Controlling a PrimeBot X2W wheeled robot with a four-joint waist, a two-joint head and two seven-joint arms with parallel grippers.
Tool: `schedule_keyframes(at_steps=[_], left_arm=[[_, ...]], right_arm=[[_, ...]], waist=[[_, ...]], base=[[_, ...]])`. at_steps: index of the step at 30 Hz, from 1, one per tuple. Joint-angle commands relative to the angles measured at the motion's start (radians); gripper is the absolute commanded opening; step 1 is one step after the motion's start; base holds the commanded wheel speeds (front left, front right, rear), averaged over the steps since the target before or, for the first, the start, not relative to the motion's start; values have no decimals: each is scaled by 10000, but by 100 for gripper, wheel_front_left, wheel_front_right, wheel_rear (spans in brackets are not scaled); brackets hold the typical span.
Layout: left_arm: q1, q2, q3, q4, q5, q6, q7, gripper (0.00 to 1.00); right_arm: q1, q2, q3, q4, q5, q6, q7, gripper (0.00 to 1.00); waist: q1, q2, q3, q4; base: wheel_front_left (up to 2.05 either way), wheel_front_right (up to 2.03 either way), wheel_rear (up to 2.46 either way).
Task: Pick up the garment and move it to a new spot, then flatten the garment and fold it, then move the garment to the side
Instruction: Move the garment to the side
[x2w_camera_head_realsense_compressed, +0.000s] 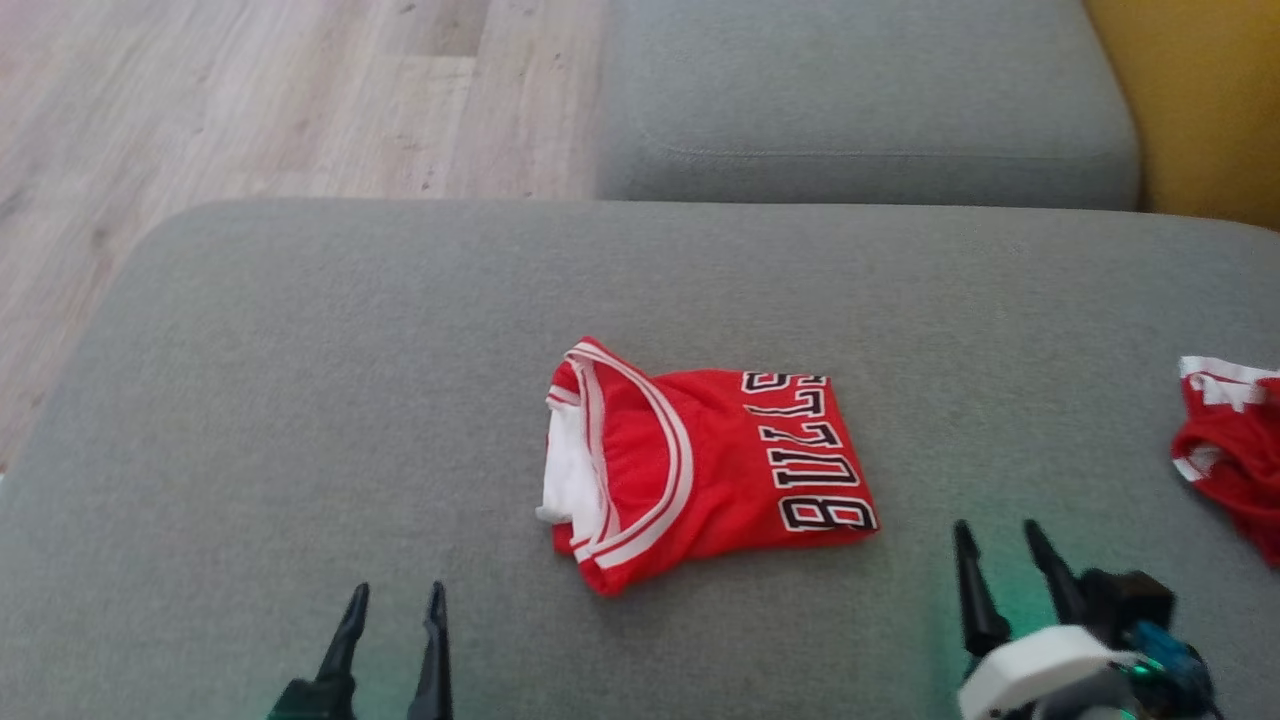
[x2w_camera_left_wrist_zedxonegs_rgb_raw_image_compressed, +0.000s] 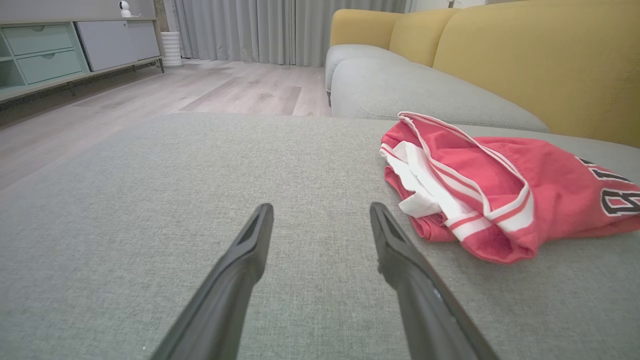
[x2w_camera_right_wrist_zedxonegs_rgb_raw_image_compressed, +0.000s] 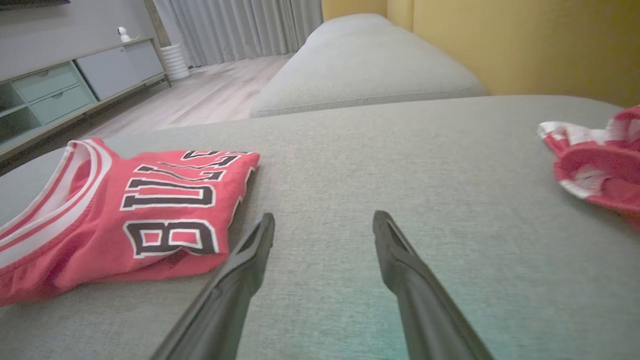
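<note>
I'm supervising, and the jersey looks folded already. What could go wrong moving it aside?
1. The folded jersey has loose layers at its collar end, a white inner layer poking out; pinching only the top layer may undo the fold.
2. Another red garment lies to its right; moving that way risks mixing them.
3. The left hand and right hand stand open, off the cloth; a one-sided grab could skew it.

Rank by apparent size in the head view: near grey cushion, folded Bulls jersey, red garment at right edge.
1. near grey cushion
2. folded Bulls jersey
3. red garment, cut off by the frame edge
</note>
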Motion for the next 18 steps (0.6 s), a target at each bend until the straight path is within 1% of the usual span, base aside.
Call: schedule_keyframes(at_steps=[1,5,9,10,12,14,17,18], left_arm=[[-535,-5,167,-345,-48,-8,-82,100],[-698,-5,-235,-316,-1,-71,-82,100],[-808,-5,-565,-173,56,-134,-82,100],[-808,-5,-565,-173,56,-134,-82,100],[-874,-5,-673,-115,76,-161,-82,100],[-890,-5,-715,-73,23,-156,-82,100],[-909,-5,-694,8,-383,-184,-82,100],[-927,-5,-671,-9,-468,-174,-82,100]], right_arm=[[-763,-34,459,-129,47,-9,-110,100],[-1599,-34,734,396,163,-9,-110,100],[-2582,-34,631,1441,-139,-9,-109,100],[-2582,-34,631,1441,-139,-9,-109,100],[-2992,-34,425,2340,-327,-9,-14,100],[-3275,-34,165,3329,-532,-9,361,100],[-3484,-34,-223,4536,-787,-9,727,100],[-3523,-34,-326,4819,-801,-9,723,65]], waist=[[1,0,115,194],[1,0,336,718],[1,0,579,1433],[1,0,579,1433],[1,0,698,1803],[1,0,794,2111],[1,0,890,2411],[1,0,894,2435]], base=[[0,0,0],[0,0,0],[0,0,0],[0,0,0],[0,0,0],[0,0,0],[0,0,0],[0,0,0]])
